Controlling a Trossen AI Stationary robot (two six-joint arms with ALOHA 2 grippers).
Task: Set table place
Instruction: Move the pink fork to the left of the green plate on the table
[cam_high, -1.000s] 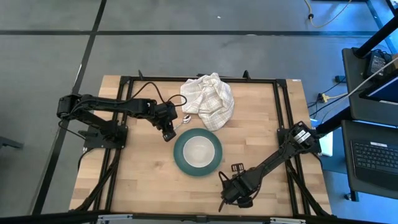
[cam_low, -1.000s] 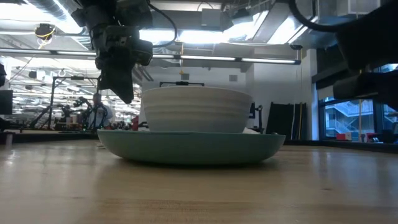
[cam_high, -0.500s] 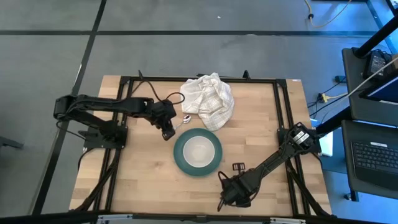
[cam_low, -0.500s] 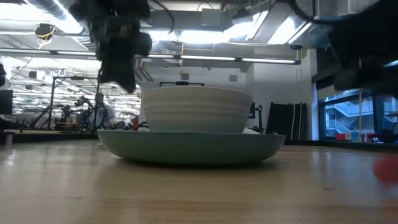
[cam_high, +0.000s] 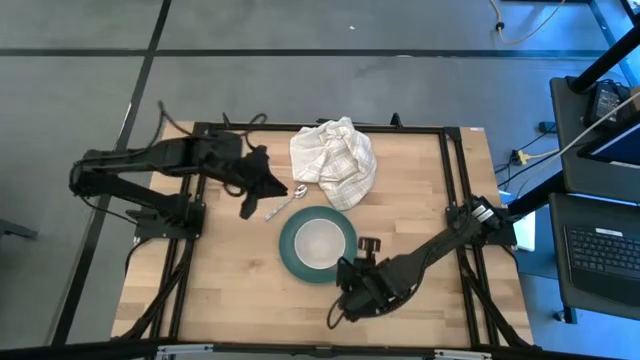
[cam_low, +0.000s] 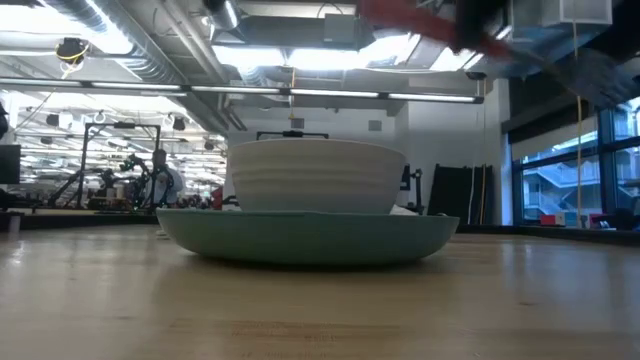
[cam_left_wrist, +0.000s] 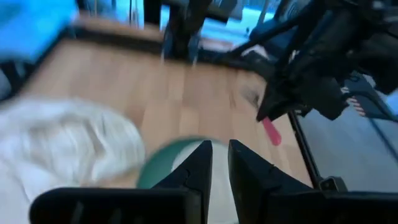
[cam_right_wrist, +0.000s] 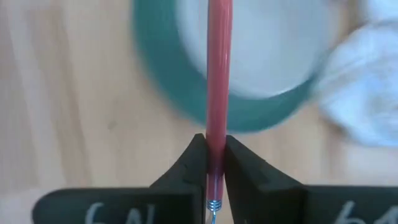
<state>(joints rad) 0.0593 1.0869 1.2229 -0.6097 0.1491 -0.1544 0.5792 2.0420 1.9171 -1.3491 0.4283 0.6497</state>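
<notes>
The teal plate (cam_high: 288, 250) lies on the table (cam_high: 220, 290) with the white bowl (cam_high: 320, 242) in it. They also show in the low view, the plate (cam_low: 310, 238) and the bowl (cam_low: 315, 178). The metal spoon (cam_high: 283, 203) lies flat on the wood just left of the plate's far rim. My left gripper (cam_high: 248, 205) hovers left of the spoon with a narrow gap between its fingers (cam_left_wrist: 221, 165), empty. My right gripper (cam_high: 348, 282) is by the plate's near right rim, shut on the red-handled fork (cam_right_wrist: 217, 74). My right gripper pinches the fork's red handle (cam_right_wrist: 216, 148) between its two fingers, close to where the metal part (cam_right_wrist: 213, 204) begins. The handle runs forward from the fingers, over the plate. The fork is lifted clear of the table; it shows high in the low view (cam_low: 430, 25).
A crumpled white checked cloth (cam_high: 335, 160) lies at the far middle, touching the plate's far right side. Black frame rails (cam_high: 455, 180) run along the table's edges. Bare wood lies left of the plate (cam_high: 220, 260) and right of it (cam_high: 410, 200).
My left gripper has drawn away from the spoon toward the table's far left and risen out of the low view; the spoon's handle now lies uncovered. My right gripper has lifted the fork off the table near the near edge and carried it up toward the plate.
</notes>
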